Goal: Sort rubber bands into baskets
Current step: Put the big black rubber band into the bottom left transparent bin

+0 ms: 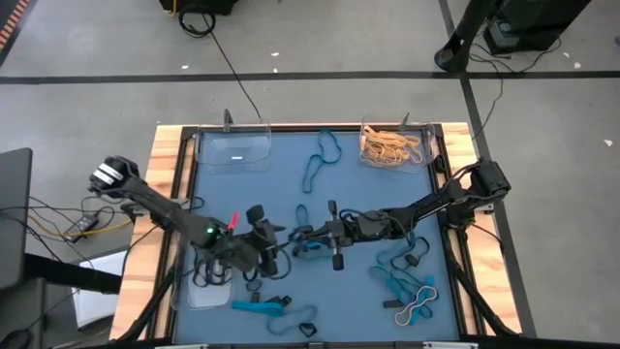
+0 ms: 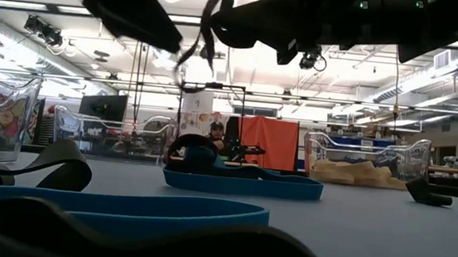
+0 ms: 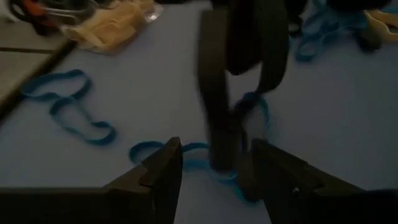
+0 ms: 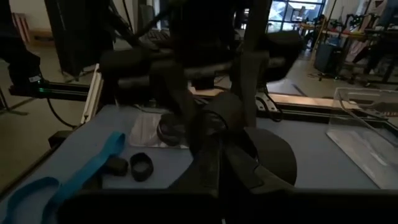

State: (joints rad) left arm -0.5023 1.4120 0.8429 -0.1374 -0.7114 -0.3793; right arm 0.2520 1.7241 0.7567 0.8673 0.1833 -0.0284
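My right gripper [image 1: 298,233] is shut on a black rubber band [image 3: 242,68] above the middle of the blue mat. My left gripper [image 3: 217,177] is open and faces it from the left. Its two fingers stand on either side of the band's lower end [image 3: 221,152] without touching it. Teal bands [image 1: 322,160] lie loose on the mat. One clear basket [image 1: 232,150] stands at the far left. A second basket [image 1: 392,145], at the far right, holds tan bands. A third basket [image 1: 199,289], at the near left, holds black bands. My right gripper pinches the black rubber band by its upper end [image 2: 221,3] between its two fingers. The fingers come nearly level from the table's right. The band hangs below them as a long slack loop [image 2: 197,38], clear of the mat.
More teal bands [image 1: 402,281] and a pale one [image 1: 417,308] lie at the near right. A teal band [image 1: 257,307] and black ones [image 1: 308,330] lie near the front edge. A teal band [image 3: 205,155] lies on the mat under the hanging loop.
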